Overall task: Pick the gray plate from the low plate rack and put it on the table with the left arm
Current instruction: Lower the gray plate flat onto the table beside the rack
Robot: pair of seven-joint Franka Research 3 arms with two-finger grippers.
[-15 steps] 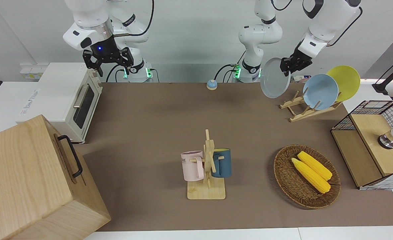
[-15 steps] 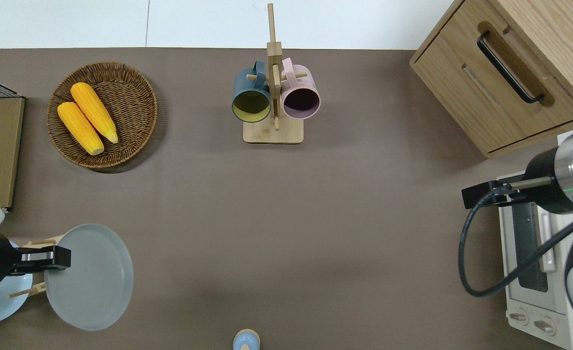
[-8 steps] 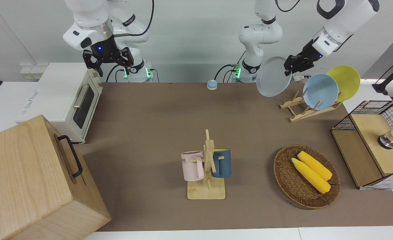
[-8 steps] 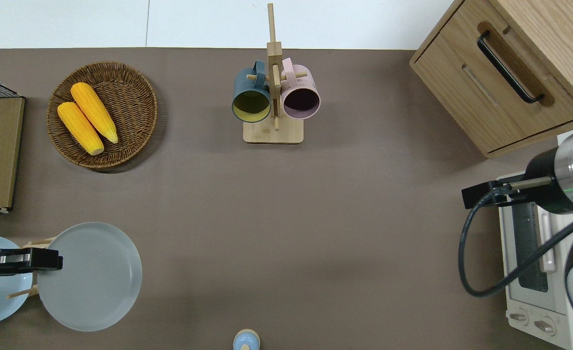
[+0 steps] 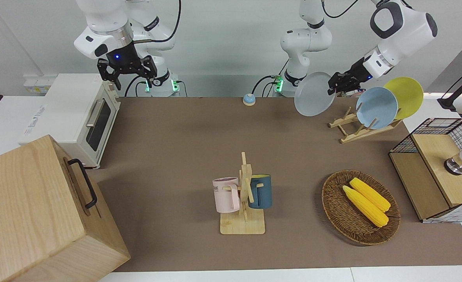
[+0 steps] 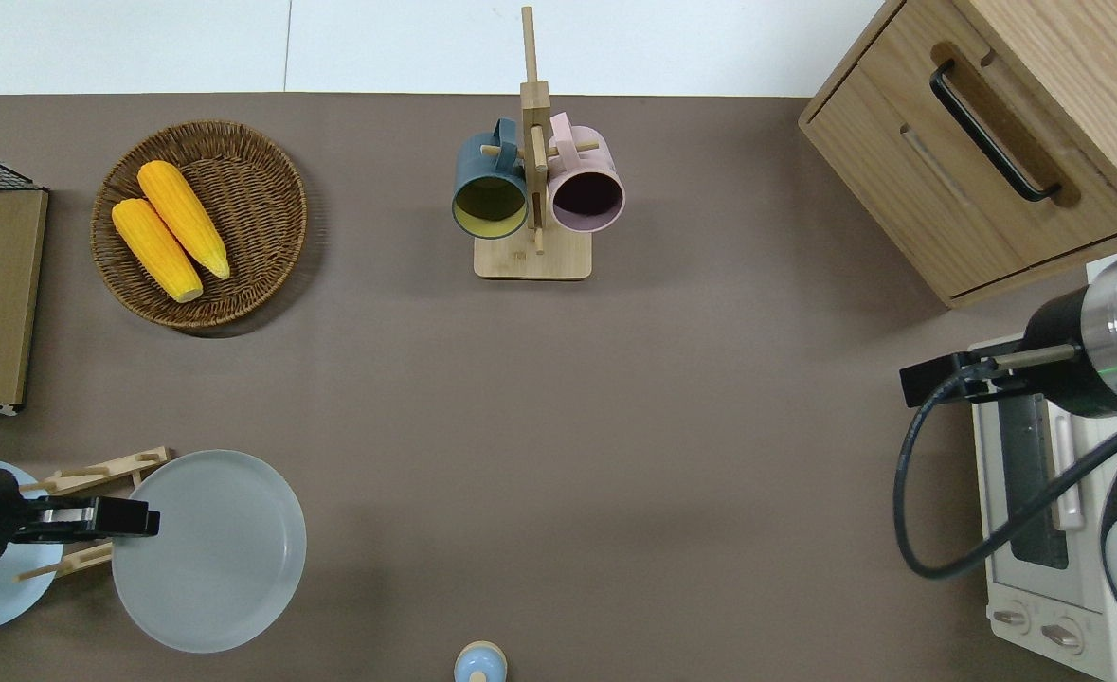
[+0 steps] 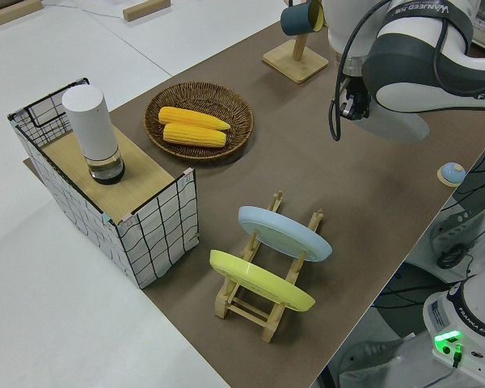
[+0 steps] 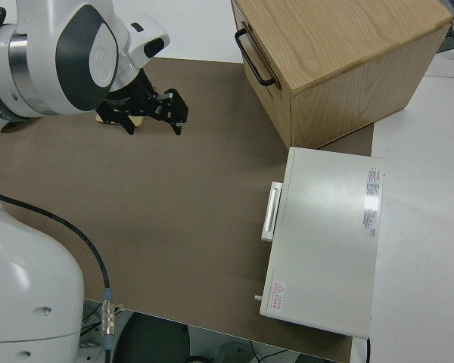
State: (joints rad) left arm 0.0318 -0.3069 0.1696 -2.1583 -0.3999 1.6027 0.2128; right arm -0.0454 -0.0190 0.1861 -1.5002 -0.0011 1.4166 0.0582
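Observation:
My left gripper [image 5: 334, 84] is shut on the rim of the gray plate [image 5: 312, 94] and holds it tilted in the air. In the overhead view the plate [image 6: 212, 554] hangs over the bare table [image 6: 615, 426], just beside the low plate rack [image 6: 94, 466], toward the right arm's end, with the gripper [image 6: 141, 519] at the plate's rack-side edge. The rack [image 5: 356, 131] holds a sky-blue plate [image 5: 376, 107] and a yellow plate [image 5: 405, 96]. My right gripper [image 5: 127, 74] is open and parked.
A mug stand [image 5: 243, 196] with two mugs stands mid-table. A wicker basket [image 5: 338, 213] with corn and a wire shelf box [image 5: 436, 172] lie toward the left arm's end. A toaster oven [image 5: 78, 117] and wooden cabinet [image 5: 38, 211] fill the right arm's end. A small bell [image 5: 249, 99] sits near the robots.
My left gripper has lowered the gray plate a little beside the rack. The plate now lies flatter. The right arm has not moved.

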